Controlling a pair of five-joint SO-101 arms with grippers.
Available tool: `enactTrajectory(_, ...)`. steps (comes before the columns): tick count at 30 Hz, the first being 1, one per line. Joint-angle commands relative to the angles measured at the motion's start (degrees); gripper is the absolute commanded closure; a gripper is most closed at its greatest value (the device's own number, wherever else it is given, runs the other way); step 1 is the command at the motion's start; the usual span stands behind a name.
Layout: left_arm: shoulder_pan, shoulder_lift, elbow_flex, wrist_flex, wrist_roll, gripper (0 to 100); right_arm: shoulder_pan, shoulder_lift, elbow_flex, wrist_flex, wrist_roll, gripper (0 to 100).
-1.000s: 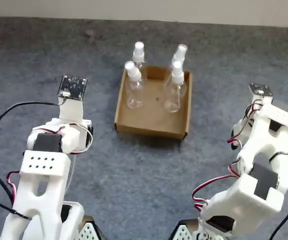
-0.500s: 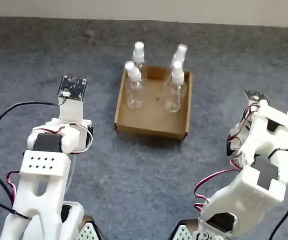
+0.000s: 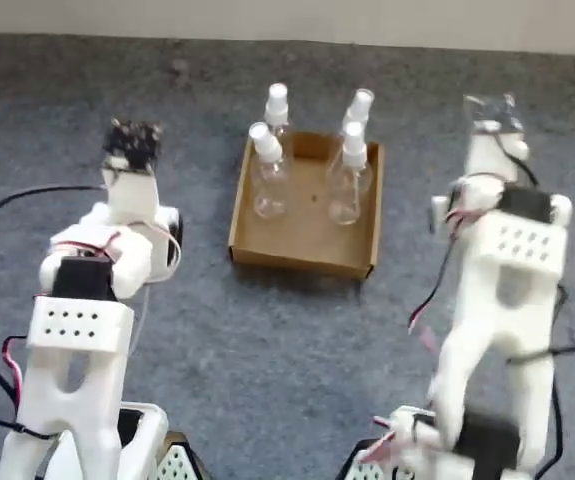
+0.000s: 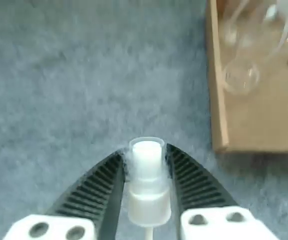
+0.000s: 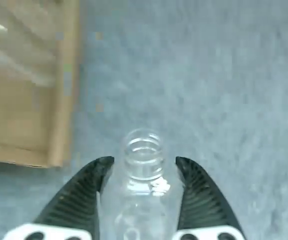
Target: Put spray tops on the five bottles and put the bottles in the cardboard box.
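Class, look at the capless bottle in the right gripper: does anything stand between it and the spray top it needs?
Yes. The cardboard box with four capped bottles sits between the spray top in the left gripper and the open bottle in the right gripper.

No text, label, number or sign can be read anywhere. The cardboard box (image 3: 297, 245) is plain brown card. The capped bottles (image 3: 267, 190) standing in it, the spray top (image 4: 146, 172) and the uncapped bottle (image 5: 142, 155) carry no legible print.
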Motion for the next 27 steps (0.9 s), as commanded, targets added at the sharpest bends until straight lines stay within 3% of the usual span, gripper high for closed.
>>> enactTrajectory(1, -0.92, -1.45, -12.26, 1.05, 5.54, 100, -13.76, -13.14, 2.86, -0.31, -3.87, 98.0)
enactTrajectory(6, -3.65, -1.45, -23.60, 5.19, 11.34, 100, -33.54, -22.46, 12.97, -7.08, -7.82, 98.0)
enactTrajectory(10, -5.41, -1.45, -29.93, 7.74, 17.58, 100, -43.03, -22.81, 19.56, -16.48, -10.55, 98.0)
enactTrajectory(16, -6.99, -4.88, -33.63, 10.37, 20.92, 100, -49.80, -22.81, 28.70, -30.73, -11.25, 98.0)
enactTrajectory(21, -7.52, -15.43, -26.68, 9.85, 20.75, 100, -51.38, -23.60, 31.52, -31.60, -11.16, 98.0)
enactTrajectory(25, -7.16, -21.85, -18.77, 2.73, 21.45, 100, -52.35, -25.89, 32.48, -33.27, -11.52, 98.0)
enactTrajectory(27, -7.16, -24.66, -13.85, -3.16, 25.23, 100, -55.43, -27.65, 35.47, -37.76, -11.52, 99.4)
